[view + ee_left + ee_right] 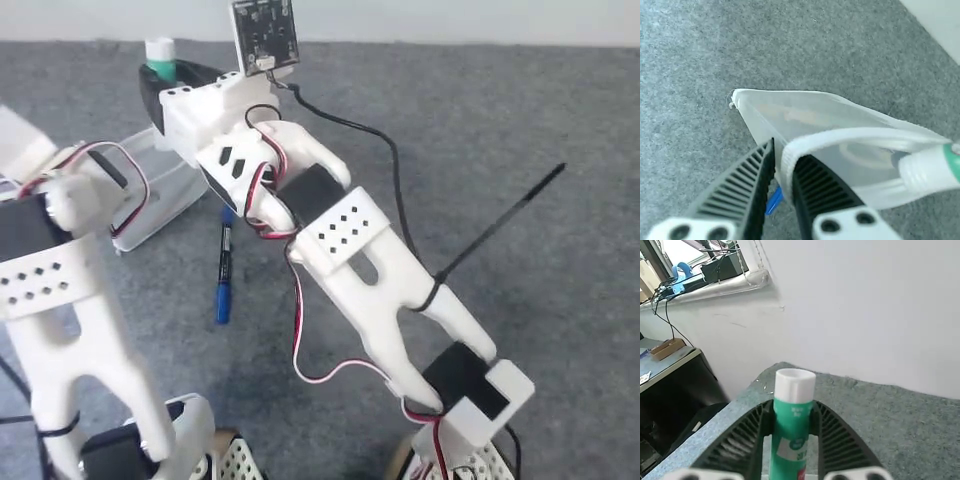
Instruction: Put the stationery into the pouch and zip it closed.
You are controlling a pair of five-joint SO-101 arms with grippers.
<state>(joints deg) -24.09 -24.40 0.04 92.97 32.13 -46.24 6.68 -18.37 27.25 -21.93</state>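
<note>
A translucent white pouch [160, 195] lies on the grey carpet at the far left, its mouth held up. My left gripper [785, 152] is shut on the pouch's rim [790, 150]. A green glue stick [160, 58] with a white cap stands upright above the pouch's far end, clamped in my right gripper [168, 88]. The right wrist view shows that gripper [790, 407] shut on the glue stick [794, 390]. From the left wrist, the glue stick [927, 169] hangs at the pouch's open mouth. A blue pen [224, 270] lies on the carpet beside the pouch.
A thin black rod [500, 225] sticks out from the right arm. A black cable [390, 160] runs along the right arm. The arm bases [200, 440] stand at the near edge. Open carpet [480, 110] spreads to the far right.
</note>
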